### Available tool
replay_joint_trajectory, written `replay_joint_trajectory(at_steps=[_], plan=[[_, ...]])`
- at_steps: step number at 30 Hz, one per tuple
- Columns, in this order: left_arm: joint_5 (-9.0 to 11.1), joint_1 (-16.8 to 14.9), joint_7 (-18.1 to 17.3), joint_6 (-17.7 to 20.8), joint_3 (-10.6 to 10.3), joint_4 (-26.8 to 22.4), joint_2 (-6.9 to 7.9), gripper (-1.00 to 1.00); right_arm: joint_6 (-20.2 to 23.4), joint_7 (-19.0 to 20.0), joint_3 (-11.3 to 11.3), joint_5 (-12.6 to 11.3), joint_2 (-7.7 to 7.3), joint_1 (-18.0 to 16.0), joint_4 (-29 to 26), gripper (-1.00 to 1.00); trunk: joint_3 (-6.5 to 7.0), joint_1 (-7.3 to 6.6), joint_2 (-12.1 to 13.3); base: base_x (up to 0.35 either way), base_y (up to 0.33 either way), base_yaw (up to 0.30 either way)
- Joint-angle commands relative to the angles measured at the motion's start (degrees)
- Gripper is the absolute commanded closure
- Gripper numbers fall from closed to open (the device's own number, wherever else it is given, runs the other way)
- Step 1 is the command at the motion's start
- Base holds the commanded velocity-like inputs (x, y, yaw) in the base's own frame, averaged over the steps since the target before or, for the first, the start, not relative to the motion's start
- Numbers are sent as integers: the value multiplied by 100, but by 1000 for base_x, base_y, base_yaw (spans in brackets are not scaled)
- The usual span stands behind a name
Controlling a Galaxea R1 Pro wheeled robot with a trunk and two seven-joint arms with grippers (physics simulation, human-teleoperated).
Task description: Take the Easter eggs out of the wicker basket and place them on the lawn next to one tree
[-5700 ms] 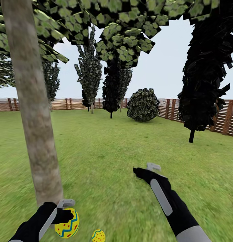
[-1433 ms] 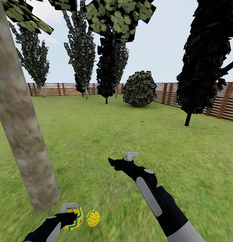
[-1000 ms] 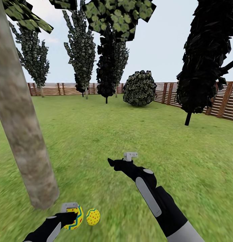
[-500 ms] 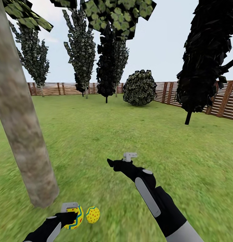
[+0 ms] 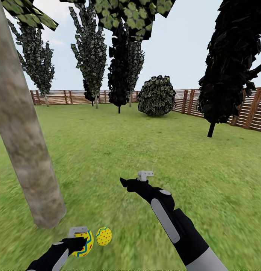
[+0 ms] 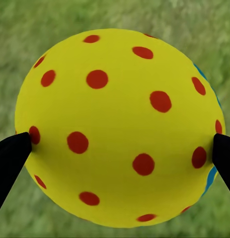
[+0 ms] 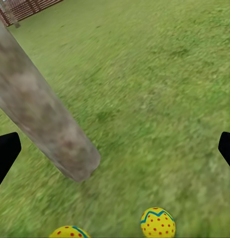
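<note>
Grass of the lawn [image 5: 119, 150] carried one egg [image 5: 103, 236] near the tree [image 5: 29, 150]; our left gripper [image 5: 78, 241] pinched another egg [image 6: 119, 124] beside it. Our right gripper [image 7: 115, 148] hung spread, jaws wide apart. Fence [image 5: 62, 97] beyond.

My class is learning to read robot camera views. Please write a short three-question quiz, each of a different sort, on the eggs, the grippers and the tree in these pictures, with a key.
1. True or false: the left gripper is shut on an Easter egg.
2. Multiple choice: where is the second egg?
A. in a basket
B. on the lawn beside the held egg, near the foot of the tree trunk
C. in the right gripper
3. Fill in: the right gripper, with nothing between its fingers, is ____.

Key
1. True: both fingertips press the egg's sides.
2. B
3. open
</note>
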Motion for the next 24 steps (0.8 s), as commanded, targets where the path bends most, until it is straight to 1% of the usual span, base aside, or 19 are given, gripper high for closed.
replay_joint_trajectory(at_steps=[1, 19, 24], plan=[[59, -2, 1, 31, -32, -11, 6, 100, 16, -57, 7, -61, -1, -5, -6, -100, -31, 22, -45, 0, 0, 0], [59, -2, 1, 28, -32, -11, 6, 100, 16, -57, 34, -61, 4, -5, 4, -100, -467, 417, -767, 0, 0, 0], [59, -2, 1, -19, -38, -12, 5, 100, 16, -57, 33, -62, 4, -5, 5, -100, -499, 417, -767, 0, 0, 0]])
